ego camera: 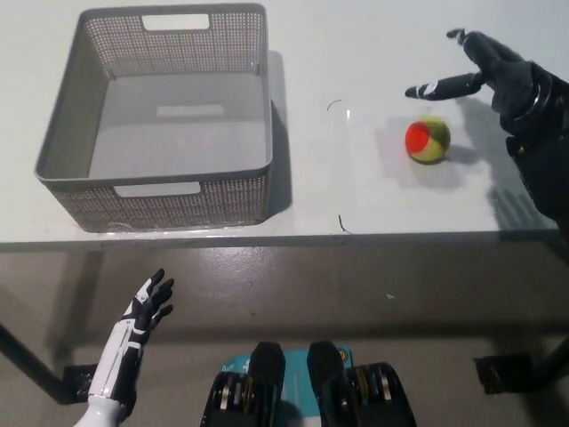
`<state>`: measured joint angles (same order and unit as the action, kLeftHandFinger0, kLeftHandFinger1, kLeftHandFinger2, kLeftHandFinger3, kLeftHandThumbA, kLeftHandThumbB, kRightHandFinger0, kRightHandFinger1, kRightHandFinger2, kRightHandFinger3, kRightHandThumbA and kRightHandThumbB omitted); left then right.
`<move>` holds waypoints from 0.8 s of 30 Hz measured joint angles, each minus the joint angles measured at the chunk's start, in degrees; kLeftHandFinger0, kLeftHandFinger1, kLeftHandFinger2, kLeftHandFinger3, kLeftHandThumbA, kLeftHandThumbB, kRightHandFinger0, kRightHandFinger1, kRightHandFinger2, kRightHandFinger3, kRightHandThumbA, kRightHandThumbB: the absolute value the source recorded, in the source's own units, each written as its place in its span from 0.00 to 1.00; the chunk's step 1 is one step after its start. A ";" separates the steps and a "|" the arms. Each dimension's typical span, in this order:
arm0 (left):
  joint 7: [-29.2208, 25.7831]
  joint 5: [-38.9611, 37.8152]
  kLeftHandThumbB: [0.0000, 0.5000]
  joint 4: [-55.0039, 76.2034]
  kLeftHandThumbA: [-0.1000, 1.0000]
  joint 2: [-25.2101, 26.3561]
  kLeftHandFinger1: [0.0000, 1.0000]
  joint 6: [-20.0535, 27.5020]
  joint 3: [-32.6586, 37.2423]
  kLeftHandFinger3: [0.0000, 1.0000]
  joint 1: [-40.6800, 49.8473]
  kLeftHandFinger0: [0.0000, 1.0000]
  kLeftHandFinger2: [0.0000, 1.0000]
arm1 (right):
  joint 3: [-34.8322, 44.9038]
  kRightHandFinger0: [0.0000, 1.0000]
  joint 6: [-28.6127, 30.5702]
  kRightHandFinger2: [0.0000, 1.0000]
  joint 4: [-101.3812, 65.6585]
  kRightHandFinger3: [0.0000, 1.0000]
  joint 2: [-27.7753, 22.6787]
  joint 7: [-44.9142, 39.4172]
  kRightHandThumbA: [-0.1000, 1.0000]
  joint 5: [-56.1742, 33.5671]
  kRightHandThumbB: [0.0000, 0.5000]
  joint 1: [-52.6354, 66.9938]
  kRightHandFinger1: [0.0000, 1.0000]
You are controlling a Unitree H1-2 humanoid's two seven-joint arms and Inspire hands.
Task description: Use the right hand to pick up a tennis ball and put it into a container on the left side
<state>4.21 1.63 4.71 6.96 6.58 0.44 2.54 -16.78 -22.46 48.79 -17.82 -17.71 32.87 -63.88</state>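
A pale grey tabletop [373,36] is filling the upper part of the view, with a darker floor showing below its front edge. A yellow-green and orange tennis ball [428,140] is lying on the table's right side, well apart from the grey perforated plastic basket [80,124] on the left. The black right hand [484,76] is hovering just beyond the ball, fingers spread, holding nothing. The white left hand [133,342] is hanging low with fingers splayed.
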 measured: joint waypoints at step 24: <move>0.36 -0.07 0.17 0.00 1.00 0.03 1.00 0.00 -0.10 1.00 -0.18 1.00 1.00 | -2.97 1.00 6.77 1.00 21.17 1.00 4.73 -0.12 1.00 -2.86 1.00 -3.50 1.00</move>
<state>4.57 1.55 4.71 7.00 6.58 0.34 2.35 -19.74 -15.68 69.96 -13.10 -17.83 30.01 -67.38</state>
